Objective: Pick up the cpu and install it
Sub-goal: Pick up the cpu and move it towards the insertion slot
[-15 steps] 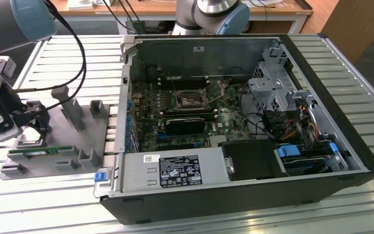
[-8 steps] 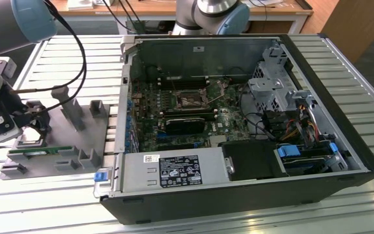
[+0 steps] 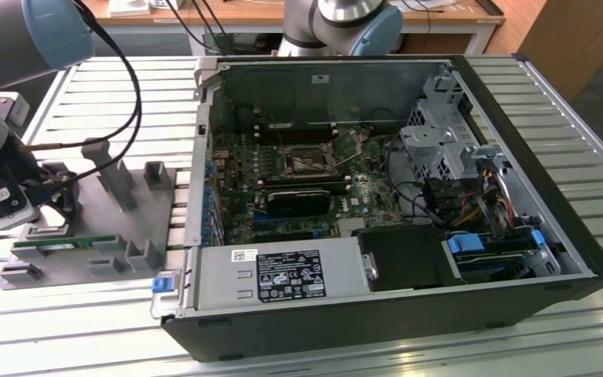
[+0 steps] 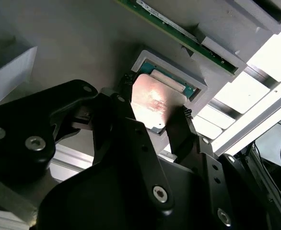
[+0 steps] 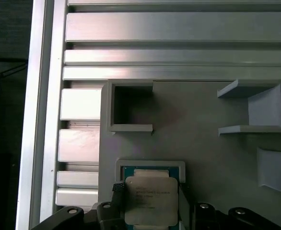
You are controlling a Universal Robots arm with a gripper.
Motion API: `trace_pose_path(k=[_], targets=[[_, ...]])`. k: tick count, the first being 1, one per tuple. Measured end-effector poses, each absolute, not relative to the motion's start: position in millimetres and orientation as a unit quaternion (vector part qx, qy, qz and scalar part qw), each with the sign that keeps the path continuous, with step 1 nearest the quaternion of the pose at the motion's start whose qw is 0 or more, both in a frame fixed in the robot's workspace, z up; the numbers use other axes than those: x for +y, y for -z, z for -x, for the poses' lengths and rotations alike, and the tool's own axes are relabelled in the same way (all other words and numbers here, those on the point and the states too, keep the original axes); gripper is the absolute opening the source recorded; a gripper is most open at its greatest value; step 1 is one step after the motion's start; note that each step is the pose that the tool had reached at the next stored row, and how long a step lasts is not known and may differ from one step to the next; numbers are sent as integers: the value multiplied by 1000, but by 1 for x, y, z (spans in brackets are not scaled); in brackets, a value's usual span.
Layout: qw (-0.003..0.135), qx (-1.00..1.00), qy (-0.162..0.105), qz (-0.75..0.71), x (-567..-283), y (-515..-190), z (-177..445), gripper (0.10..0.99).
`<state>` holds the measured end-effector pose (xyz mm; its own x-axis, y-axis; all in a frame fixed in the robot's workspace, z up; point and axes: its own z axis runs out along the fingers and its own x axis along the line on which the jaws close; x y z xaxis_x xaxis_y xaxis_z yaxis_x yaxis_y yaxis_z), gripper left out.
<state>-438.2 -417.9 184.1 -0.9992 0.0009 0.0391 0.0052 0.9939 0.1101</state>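
The gripper [image 4: 154, 108] is drawn in narrow on the cpu [image 4: 156, 98], a finger [image 4: 120, 103] against each of two opposite edges. The cpu sits at its walled nest [image 5: 150, 165], close to one edge of the grey tray [image 5: 198, 143]. Bare tray lies just past the nest, with brackets [image 5: 251, 110] farther off. The tray rests on a slatted table [image 3: 103, 86]. The open case [image 3: 385, 314] stands beside it, to the exterior view's right.

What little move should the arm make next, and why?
Probably a lift straight up. The gripper looks shut on the cpu, which sits low over its grey holder pocket, apart from the open computer case on the exterior view's right.
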Motion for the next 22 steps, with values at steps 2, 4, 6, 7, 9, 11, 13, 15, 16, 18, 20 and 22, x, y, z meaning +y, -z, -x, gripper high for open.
trace_pose_path(k=[2,4,6,7,9,11,13,15,16,18,20,22], targets=[[19,-998,55,2,-418,-184,438,533],[19,-998,55,2,-418,-184,438,533],[19,-998,55,2,-418,-184,438,533],[19,-998,55,2,-418,-184,438,533],[19,-998,55,2,-418,-184,438,533],[19,-998,55,1,-418,-184,438,545],[19,-998,54,2,-418,-184,438,608],[19,-998,54,2,-417,-185,438,608],[19,-998,54,2,-417,-185,438,608],[17,-998,54,1,-417,-185,438,608],[15,-998,53,1,-417,-185,439,608],[15,-999,53,1,-417,-185,439,608]])
